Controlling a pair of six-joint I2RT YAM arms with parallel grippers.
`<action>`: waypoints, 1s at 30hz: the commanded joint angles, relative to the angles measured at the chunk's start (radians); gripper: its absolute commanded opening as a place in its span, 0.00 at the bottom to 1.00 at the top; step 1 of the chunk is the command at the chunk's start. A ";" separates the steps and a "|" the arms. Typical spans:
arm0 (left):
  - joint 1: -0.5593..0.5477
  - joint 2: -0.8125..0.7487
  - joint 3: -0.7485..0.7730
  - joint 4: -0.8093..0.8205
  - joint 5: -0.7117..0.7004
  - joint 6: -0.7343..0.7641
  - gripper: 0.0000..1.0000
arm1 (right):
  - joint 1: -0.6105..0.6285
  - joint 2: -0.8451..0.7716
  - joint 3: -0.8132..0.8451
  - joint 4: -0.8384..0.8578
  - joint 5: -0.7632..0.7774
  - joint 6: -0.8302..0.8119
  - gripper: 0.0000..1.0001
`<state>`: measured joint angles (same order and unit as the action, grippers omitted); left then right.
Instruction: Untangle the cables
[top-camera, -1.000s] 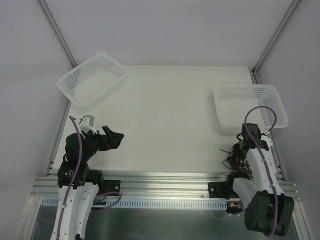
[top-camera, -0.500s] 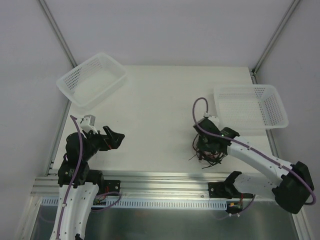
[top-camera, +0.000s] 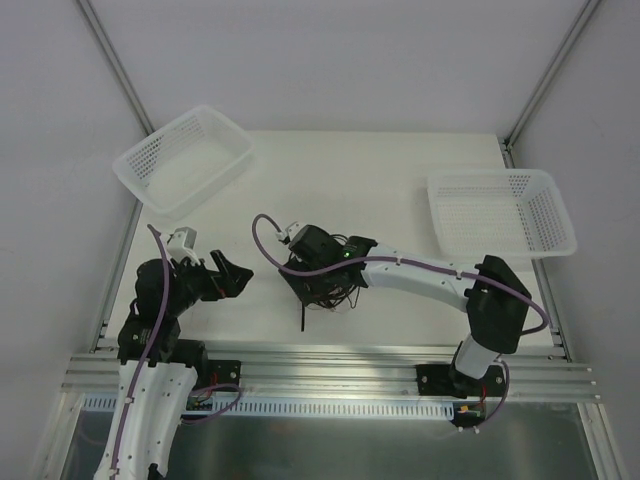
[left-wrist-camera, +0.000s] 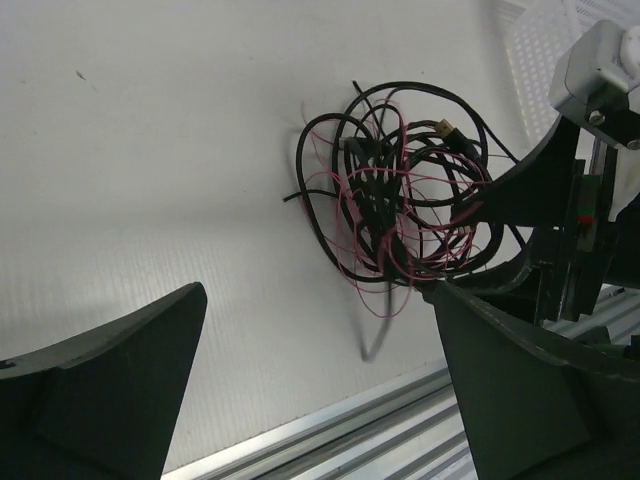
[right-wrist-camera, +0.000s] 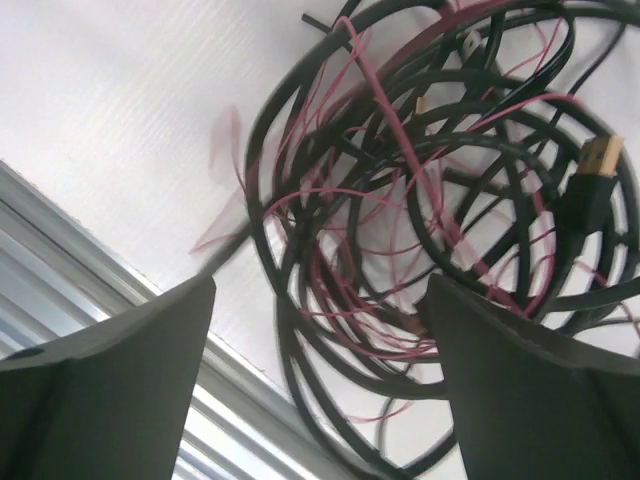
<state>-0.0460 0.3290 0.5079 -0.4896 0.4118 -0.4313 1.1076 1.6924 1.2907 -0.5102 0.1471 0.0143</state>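
Note:
The cables (top-camera: 328, 288) are one tangle of thin black and red wires lying on the white table left of centre. In the left wrist view the cables (left-wrist-camera: 400, 200) form a knotted ring with a gold connector. The right gripper (top-camera: 308, 272) reaches far left and hovers right over the bundle. Its jaws stand wide apart, with loops of the cables (right-wrist-camera: 430, 200) passing loosely between them. The right gripper (right-wrist-camera: 320, 285) pinches nothing. One black end (top-camera: 302, 318) trails toward the front rail. My left gripper (top-camera: 228, 275) is open just left of the tangle, and the left gripper (left-wrist-camera: 315, 295) is empty.
A white mesh basket (top-camera: 183, 160) sits tilted at the back left corner. A second white basket (top-camera: 500, 215) stands at the right. The aluminium rail (top-camera: 320, 360) runs along the table's near edge, close to the tangle.
The right arm swung from beside the right basket across to left of centre, carrying the tangle, and its jaws have opened. The left arm has barely moved.

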 joint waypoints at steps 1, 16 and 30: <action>-0.003 0.025 -0.002 0.045 0.051 0.009 0.99 | -0.006 -0.048 0.050 -0.004 -0.035 -0.109 0.93; -0.217 0.300 0.046 0.184 0.078 -0.084 0.99 | 0.001 -0.637 -0.281 0.047 0.153 -0.017 0.97; -0.676 0.801 0.385 0.235 -0.299 0.422 0.98 | -0.031 -1.008 -0.631 0.177 0.252 0.240 0.97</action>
<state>-0.6815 1.0424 0.8303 -0.2836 0.2276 -0.1699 1.0794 0.7387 0.6853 -0.4152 0.3336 0.1570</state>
